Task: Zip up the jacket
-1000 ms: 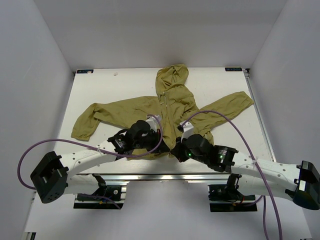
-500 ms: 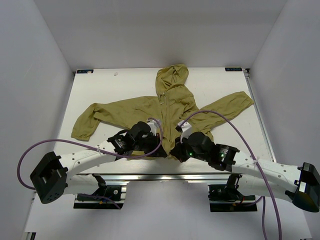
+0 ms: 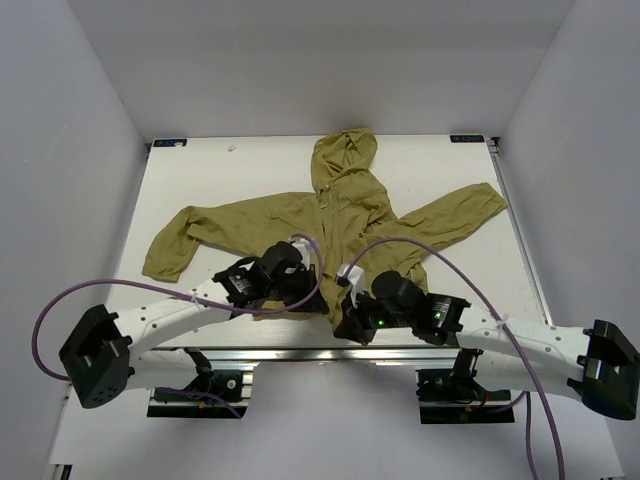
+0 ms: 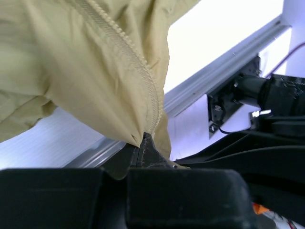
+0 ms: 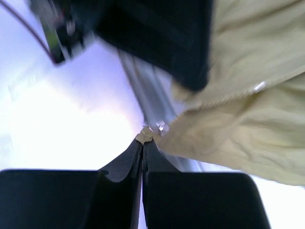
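The olive jacket (image 3: 345, 205) lies flat on the white table (image 3: 240, 175), hood at the far side, sleeves spread left and right. Its light zipper (image 4: 128, 52) runs down the front. My left gripper (image 3: 312, 295) is shut on the jacket's bottom hem by the zipper's lower end (image 4: 144, 138). My right gripper (image 3: 340, 322) is shut on the small end of the zipper at the hem corner (image 5: 145, 135), just short of the table's near edge. A small metal piece (image 5: 161, 127) shows beside the fingertips. The two grippers are close together.
The table's near edge is a metal rail (image 3: 330, 352) close to both grippers. Purple cables (image 3: 440, 235) loop over each arm. White walls close in the sides and back. The left arm's body (image 5: 157, 38) fills the upper part of the right wrist view.
My right gripper has moved left and towards the near edge, pulling the hem corner with it. The left gripper has stayed almost still on the hem.
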{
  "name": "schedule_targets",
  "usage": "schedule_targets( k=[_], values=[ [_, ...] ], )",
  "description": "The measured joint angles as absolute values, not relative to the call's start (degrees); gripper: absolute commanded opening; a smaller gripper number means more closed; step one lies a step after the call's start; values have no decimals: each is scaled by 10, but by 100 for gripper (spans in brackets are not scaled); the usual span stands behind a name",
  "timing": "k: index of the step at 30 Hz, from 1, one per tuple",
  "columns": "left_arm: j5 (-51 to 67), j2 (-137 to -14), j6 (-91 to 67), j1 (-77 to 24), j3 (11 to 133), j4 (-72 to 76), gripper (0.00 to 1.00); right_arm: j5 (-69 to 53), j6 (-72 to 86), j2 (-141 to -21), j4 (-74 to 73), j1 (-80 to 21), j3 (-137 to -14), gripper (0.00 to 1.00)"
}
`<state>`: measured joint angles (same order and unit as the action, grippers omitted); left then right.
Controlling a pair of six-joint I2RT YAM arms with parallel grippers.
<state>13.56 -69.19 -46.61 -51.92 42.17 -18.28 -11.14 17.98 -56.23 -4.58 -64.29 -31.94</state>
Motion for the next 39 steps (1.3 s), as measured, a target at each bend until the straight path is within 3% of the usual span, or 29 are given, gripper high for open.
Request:
schedule_targets(
  k=[5, 7, 9, 12, 18, 24, 32, 37, 39],
  values=[
    [118, -679, -470, -519, 421, -197, 0, -126, 176, -601, -60, -667, -303, 0],
    [118, -676, -471, -519, 416, -196, 0, -128, 175, -623, -68, -671, -301, 30],
    [118, -674, -475, -519, 403, -190, 0, -132, 175, -642, -69, -674, -301, 53],
    [118, -674, -481, -519, 378, -192, 0, -145, 163, -661, -71, -686, -301, 69],
    [118, -673, -487, -519, 360, -197, 0, -142, 169, -662, -96, -699, -301, 75],
    [118, -656, -490, -519, 354, -190, 0, -26, 237, -642, -134, -699, -306, 73],
    [108, -641, -490, -519, 342, -189, 0, 78, 270, -741, -138, -702, -359, 71],
    [83, -616, -491, -519, 340, -193, 0, 108, 273, -814, -144, -703, -398, 58],
    [74, -605, -492, -519, 335, -193, 0, 123, 283, -838, -154, -707, -414, 57]
  ],
)
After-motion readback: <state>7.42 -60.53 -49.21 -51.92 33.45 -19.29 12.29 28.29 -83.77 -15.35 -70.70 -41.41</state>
